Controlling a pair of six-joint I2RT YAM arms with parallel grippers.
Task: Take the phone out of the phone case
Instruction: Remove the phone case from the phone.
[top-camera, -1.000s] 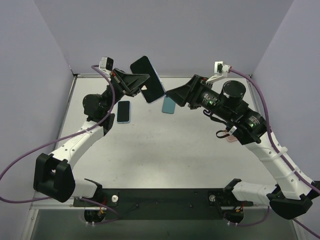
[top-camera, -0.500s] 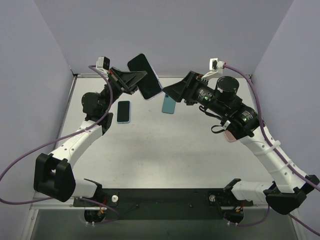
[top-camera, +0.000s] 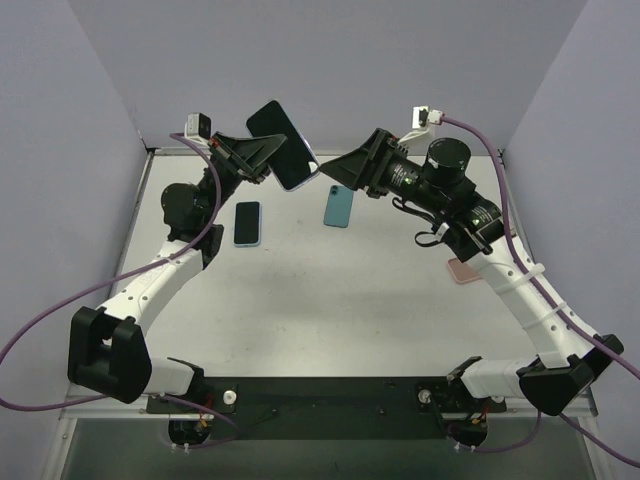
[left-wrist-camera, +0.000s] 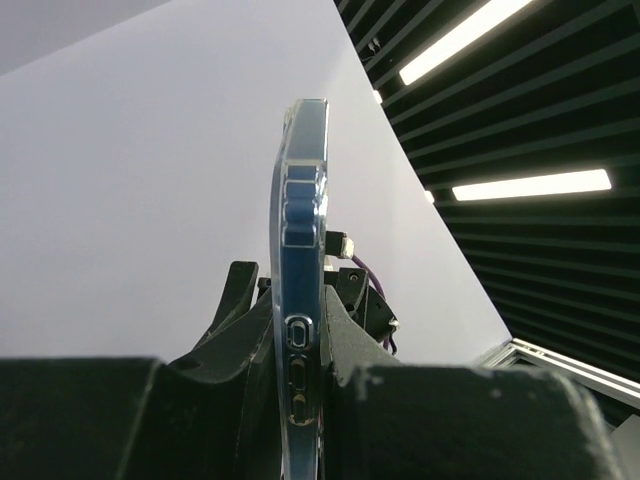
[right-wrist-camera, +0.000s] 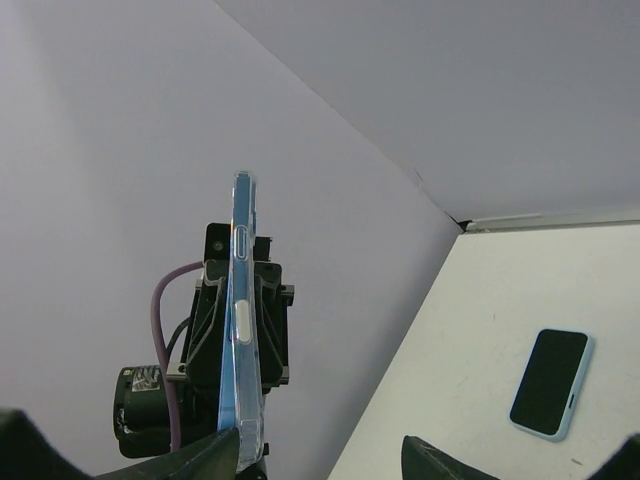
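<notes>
We see the phone (top-camera: 278, 145) held high over the far end of the table (top-camera: 330, 300), well clear of it and not yet out of its clear case (left-wrist-camera: 300, 150). The left gripper (left-wrist-camera: 300, 350) pinches it across its flat faces around the middle of its length. That hold leaves the long edges and the upper part of the case bare for the other arm to work on.

The right gripper (right-wrist-camera: 320, 460) faces it from the opposite side with its jaws spread wide. From its wrist camera the phone stands edge-on just beside one finger (right-wrist-camera: 200, 462), and the other finger is well apart from it, so nothing is clamped there. We take this as lining up to catch a rim of the case and peel it off. We cannot tell whether the near finger actually touches the case.

Two other handsets (top-camera: 247, 222) (top-camera: 339, 205) lie flat on the table below, apart from the work.
</notes>
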